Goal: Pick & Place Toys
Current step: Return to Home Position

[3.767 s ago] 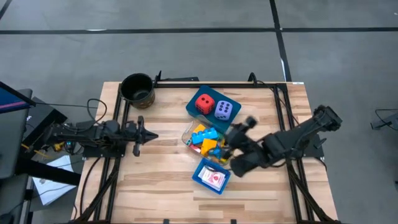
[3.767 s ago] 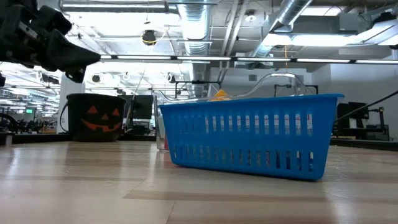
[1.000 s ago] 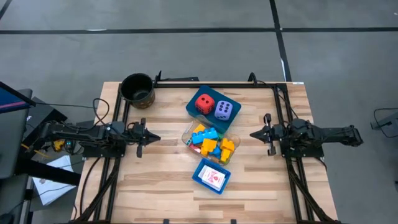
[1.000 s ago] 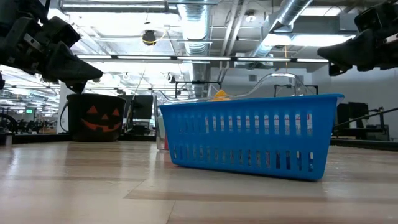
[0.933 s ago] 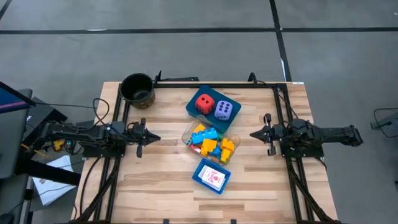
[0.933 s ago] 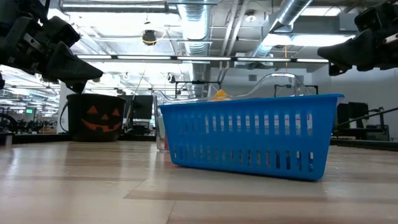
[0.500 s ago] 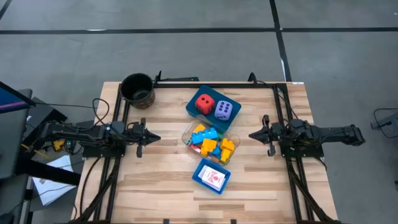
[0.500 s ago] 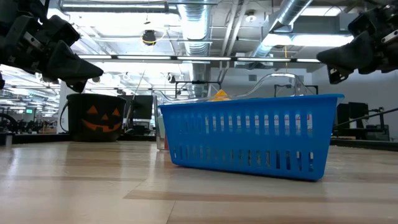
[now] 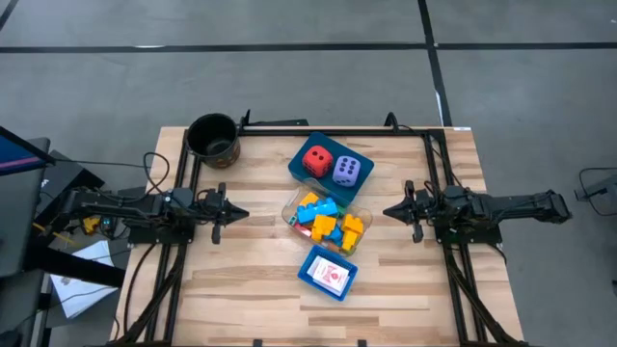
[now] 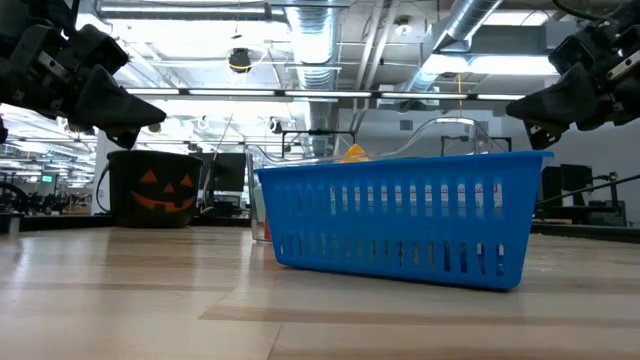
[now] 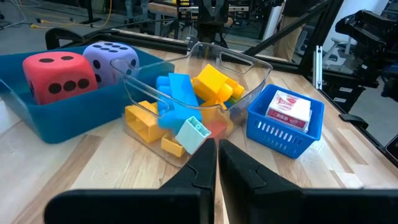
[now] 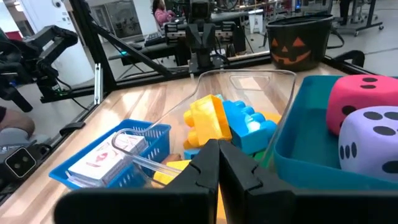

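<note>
Left gripper (image 9: 237,213): hovers over the left side of the desk (image 9: 241,280), tip toward the middle; fingers (image 11: 200,169) pressed together, holding nothing.
Right gripper (image 9: 389,210): hovers over the right side, tip toward the middle; fingers (image 12: 208,163) pressed together too, holding nothing.
Bricks (image 9: 326,219): yellow, blue, green and red, piled in a clear tub (image 9: 292,203) in the middle of the desk, between the two grippers.
Dice (image 9: 332,165): one red, one lavender, side by side in a blue tray (image 9: 299,147) just behind the tub.
Cards (image 9: 332,278): white with red print, lying in a small blue basket (image 9: 308,275) in front of the tub.
Pot (image 9: 213,139): dark, with a pumpkin face, at the back left corner; not a toy.
Task so far: looks all done, every toy sitting in a holder, none loose on the desk.
How bricks handle: likely light, hard and a bit slippery; best pinched across two flat sides, not on the studs.
How dice handle: look soft like foam, though hard to be sure from here; big, so need fingers spread wide, squeezed gently on two flat faces.
How cards handle: thin and bendy; best gripped by the edges of the whole stack.
</note>
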Motion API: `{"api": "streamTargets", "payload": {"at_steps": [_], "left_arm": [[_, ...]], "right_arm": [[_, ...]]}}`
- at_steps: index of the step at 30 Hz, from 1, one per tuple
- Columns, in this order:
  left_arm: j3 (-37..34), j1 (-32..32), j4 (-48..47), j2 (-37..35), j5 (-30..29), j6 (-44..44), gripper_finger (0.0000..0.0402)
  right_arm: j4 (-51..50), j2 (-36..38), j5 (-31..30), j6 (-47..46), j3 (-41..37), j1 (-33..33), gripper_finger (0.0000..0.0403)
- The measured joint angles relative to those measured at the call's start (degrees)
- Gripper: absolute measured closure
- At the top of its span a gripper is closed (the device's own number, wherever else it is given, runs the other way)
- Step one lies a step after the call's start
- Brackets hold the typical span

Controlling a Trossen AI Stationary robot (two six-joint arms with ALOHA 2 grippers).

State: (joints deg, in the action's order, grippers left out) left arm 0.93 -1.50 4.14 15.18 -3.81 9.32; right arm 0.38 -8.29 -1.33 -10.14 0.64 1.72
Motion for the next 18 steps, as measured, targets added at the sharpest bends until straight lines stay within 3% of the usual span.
{"api": "streamTargets", "payload": {"at_steps": [18], "left_arm": [[0.0,0.0,0.0,0.0,0.0,0.0,0.039]], "right_arm": [[0.2,0.0,-0.5,4.8,-0.1,-1.9,0.0403]]}}
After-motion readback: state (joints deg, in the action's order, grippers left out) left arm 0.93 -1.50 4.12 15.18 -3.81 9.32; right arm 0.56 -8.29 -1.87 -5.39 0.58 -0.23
